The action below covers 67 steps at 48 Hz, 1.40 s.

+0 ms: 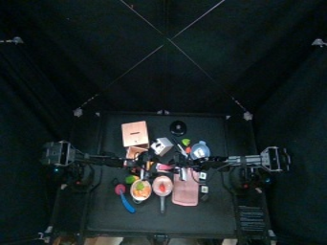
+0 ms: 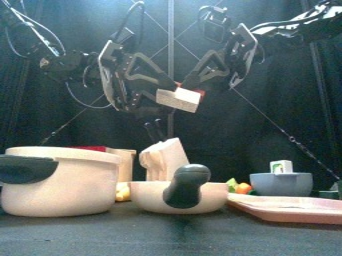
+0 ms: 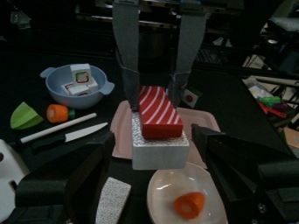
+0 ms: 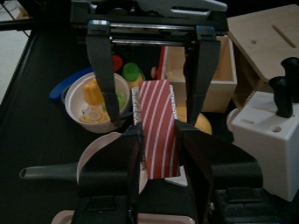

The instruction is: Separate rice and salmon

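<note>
Both arms hang in over the middle of the table and meet at one piece of toy sushi held in the air to the left of the pink tray [image 3: 201,122]. The left gripper [image 3: 156,92] comes in from the left with its two jaws set on either flank of the white rice block [image 3: 160,150], pinching it. The right gripper [image 4: 156,131] comes from the opposite side, its jaws closed on the long edges of the salmon slice [image 4: 156,122], the red strip with pale stripes lying on top of the rice. In the front view the sushi [image 2: 181,98] floats between the two wrists, tilted a little, high over the crockery. The salmon's long axis runs straight from one gripper toward the other. Below the tray's near end sits a small pale dish [image 3: 184,194] with an orange piece in it; beside the tray lies a knife [image 3: 59,133], and beyond that a blue bowl [image 3: 73,86] holding a small carton. A white knife block [image 4: 264,35] stands off to one side of the tray.
</note>
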Each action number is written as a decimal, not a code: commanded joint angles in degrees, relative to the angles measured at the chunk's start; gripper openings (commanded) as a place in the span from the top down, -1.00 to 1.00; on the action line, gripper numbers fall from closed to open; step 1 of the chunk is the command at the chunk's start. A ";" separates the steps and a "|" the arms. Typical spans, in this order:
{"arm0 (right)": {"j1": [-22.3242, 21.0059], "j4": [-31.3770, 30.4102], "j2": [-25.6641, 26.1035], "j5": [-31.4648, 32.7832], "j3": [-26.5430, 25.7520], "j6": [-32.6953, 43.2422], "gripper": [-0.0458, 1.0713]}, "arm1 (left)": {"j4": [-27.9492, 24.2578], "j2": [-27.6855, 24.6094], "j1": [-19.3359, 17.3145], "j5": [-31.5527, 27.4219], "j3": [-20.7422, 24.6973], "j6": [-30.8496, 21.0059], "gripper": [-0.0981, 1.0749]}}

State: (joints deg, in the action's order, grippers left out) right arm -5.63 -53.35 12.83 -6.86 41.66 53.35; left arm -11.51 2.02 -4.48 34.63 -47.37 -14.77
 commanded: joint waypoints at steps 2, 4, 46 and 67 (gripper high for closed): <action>0.09 0.00 0.97 -0.35 -1.58 -0.09 0.06 | 0.00 0.35 -0.18 0.62 1.32 0.00 -0.77; 0.09 0.09 0.97 -0.35 -1.49 -0.09 0.06 | 0.09 0.26 -0.18 0.62 1.32 0.00 -0.71; 0.35 0.26 0.97 -0.18 -0.70 0.09 0.06 | 0.09 1.67 -0.18 0.62 -0.53 0.00 -0.39; 0.35 0.44 2.02 0.79 0.09 0.18 0.07 | 0.26 4.83 -0.18 0.79 -3.96 0.00 -0.38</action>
State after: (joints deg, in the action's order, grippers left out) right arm -5.19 -53.00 12.92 -6.24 42.28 53.35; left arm -11.43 5.98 -4.57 34.80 -51.68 -14.85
